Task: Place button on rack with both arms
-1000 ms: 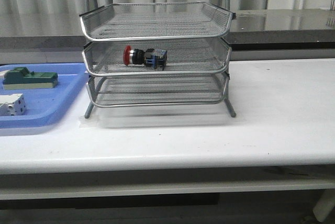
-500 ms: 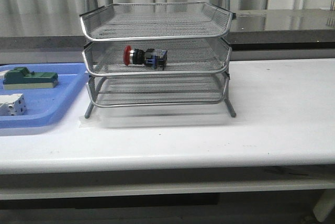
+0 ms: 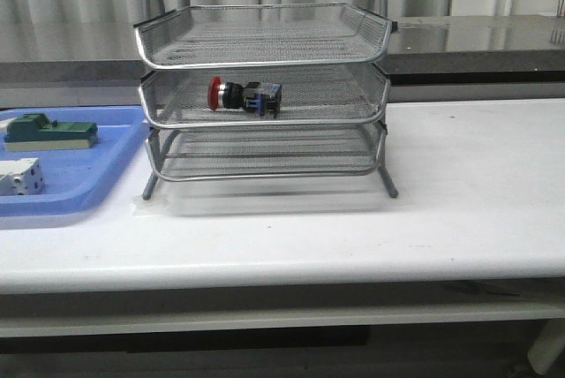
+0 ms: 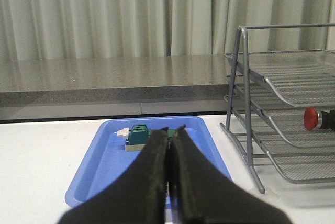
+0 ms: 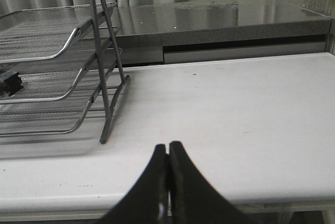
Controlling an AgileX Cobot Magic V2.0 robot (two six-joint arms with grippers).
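Nothing has moved since a second ago: front view is the same, button lying on its side in the middle tray of the rack, red head pointing toward the blue tray side, black-and-blue body toward rack centre. Top and bottom trays of the rack hold nothing visible.

Neither arm shows in the front view. Left tool: fingers pressed together, nothing between them, hanging over the table in front of the blue tray. From that wrist view the button's red head is visible in the middle tier, well apart from the tool and off to one side; the rack frame stands between them.

Right tool: fingers also together, gripping nothing, over bare table on the other side of the rack. Only the black end of the button peeks in at the frame edge there, well apart from the tool.

Blue tray sits just beside the rack, holding a green block and a white block, apart from each other.
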